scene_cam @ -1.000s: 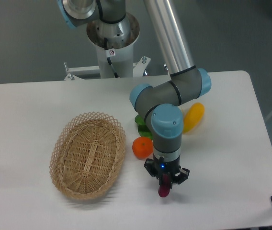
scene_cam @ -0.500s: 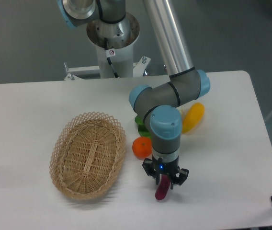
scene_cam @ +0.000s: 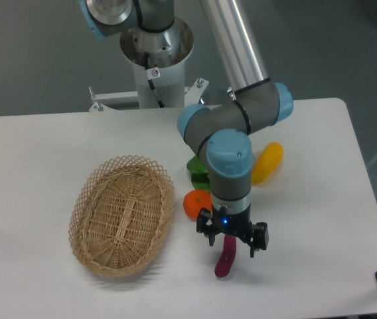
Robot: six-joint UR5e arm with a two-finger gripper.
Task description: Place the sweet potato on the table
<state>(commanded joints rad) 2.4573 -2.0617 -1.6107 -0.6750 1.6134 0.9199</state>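
Our pincer [scene_cam: 231, 243] stands wide just above the sweet potato [scene_cam: 224, 260] near the bench's [scene_cam: 42, 153] front edge, so a careless lift could nudge it rolling.

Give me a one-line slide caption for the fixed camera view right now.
Open pincer above the sweet potato lying on the white table, beside the orange and the empty wicker basket.
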